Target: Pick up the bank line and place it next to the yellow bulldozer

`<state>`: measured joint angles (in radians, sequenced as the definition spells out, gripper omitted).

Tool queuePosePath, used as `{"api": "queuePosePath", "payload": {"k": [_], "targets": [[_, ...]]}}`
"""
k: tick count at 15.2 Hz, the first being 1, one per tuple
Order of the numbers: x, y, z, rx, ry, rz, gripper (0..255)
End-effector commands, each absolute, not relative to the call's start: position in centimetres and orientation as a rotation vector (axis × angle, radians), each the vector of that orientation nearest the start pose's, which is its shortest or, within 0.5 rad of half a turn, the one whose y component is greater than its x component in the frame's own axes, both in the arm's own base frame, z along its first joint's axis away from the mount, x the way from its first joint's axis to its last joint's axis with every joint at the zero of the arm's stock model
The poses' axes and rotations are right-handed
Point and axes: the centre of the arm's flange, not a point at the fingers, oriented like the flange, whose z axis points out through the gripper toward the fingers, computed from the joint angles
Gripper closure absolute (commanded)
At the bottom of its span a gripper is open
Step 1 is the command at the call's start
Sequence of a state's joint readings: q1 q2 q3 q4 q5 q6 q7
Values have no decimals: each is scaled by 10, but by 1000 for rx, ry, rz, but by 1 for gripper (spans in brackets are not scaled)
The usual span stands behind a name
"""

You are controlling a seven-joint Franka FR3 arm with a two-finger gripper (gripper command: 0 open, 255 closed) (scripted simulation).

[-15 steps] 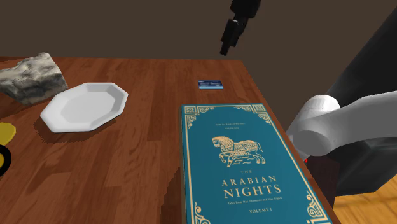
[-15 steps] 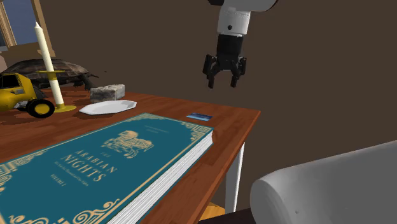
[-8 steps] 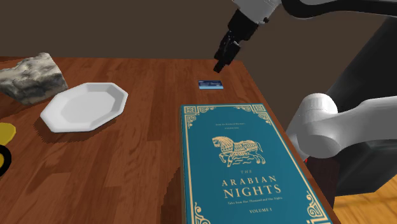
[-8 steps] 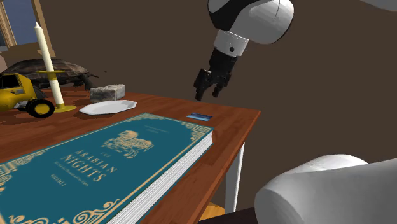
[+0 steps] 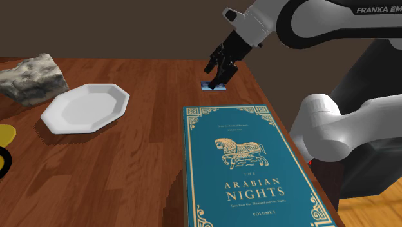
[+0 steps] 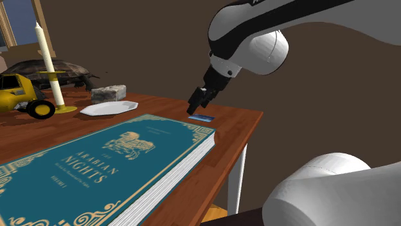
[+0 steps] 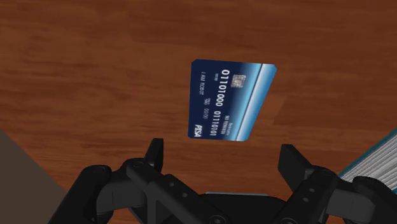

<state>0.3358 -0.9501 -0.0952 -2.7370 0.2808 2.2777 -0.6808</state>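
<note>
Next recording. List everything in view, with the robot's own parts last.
table: one, brown wood, under everything
bank card: one, blue, flat near the table's corner
book: one, teal with gold print, beside the bank card
plate: one, white, shoulder view's left of the book
rock: one, grey, beyond the plate
candle: one, white, yellow holder
bulldozer: one, yellow, by the candle
arm: one, white
hand: one, black, open, over the bank card

On the reddish-brown, wood-grained table [image 5: 142, 161], the bank card [image 7: 232, 100] shades from dark to pale blue with white digits, the book [image 5: 248, 164] beside it is teal with gold ornament, the plate [image 5: 86, 108] white, the bulldozer [image 6: 16, 86] yellow, the gripper [image 7: 222, 153] black.
</note>
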Motion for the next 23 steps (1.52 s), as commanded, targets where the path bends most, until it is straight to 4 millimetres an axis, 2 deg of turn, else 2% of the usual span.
{"api": "queuePosePath", "payload": {"k": [1, 9, 10, 19, 23], "targets": [[307, 83, 519, -2583, -1111, -778, 0], [308, 84, 517, -2583, -1111, -778, 0], [308, 84, 517, -2583, -1111, -778, 255], [308, 84, 517, -2583, -1111, -778, 255], [308, 84, 538, -2583, -1111, -778, 255]]}}
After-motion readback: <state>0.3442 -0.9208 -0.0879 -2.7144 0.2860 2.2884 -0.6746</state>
